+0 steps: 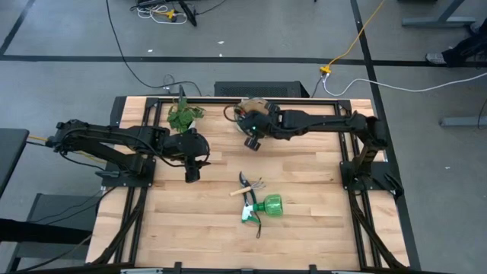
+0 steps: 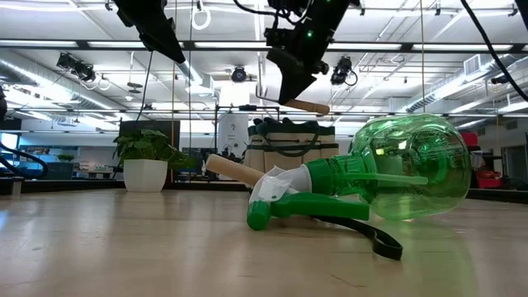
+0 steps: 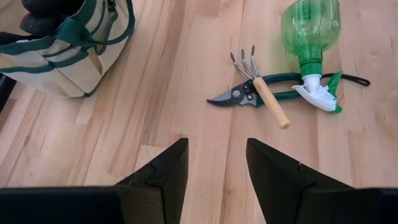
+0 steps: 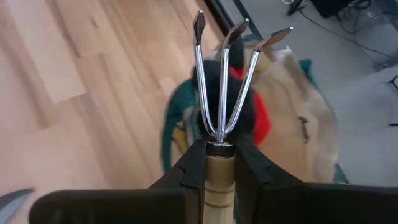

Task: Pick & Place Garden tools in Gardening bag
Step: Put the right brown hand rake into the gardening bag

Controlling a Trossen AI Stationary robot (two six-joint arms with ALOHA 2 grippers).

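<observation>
The beige gardening bag (image 1: 257, 111) with green trim stands at the table's far middle, with black and red things inside it (image 4: 261, 118). Beside the bag, on its near side and above the table, my right gripper (image 1: 251, 142) is shut on a three-pronged hand rake (image 4: 222, 74) with a wooden handle. The pruning shears (image 3: 239, 95), a second wooden-handled rake (image 3: 268, 99) and the green spray bottle (image 1: 268, 205) lie together on the table's near middle. My left gripper (image 3: 217, 165) hovers open left of them, touching nothing. My right gripper pinches the rake's wooden handle at its top end (image 4: 219, 169), just behind the metal collar, between its two fingers. The fingers lie along the tool, and the prongs stick out ahead of them toward the bag. The rake is lifted clear; its handle's free end (image 2: 310, 106) juts out behind.
A leafy plant in a white pot (image 1: 183, 116) stands at the far left of the bag. Bare wood lies between the bag and the tools (image 3: 186, 81). A dark frame rail (image 1: 228, 97) runs along the table's far edge.
</observation>
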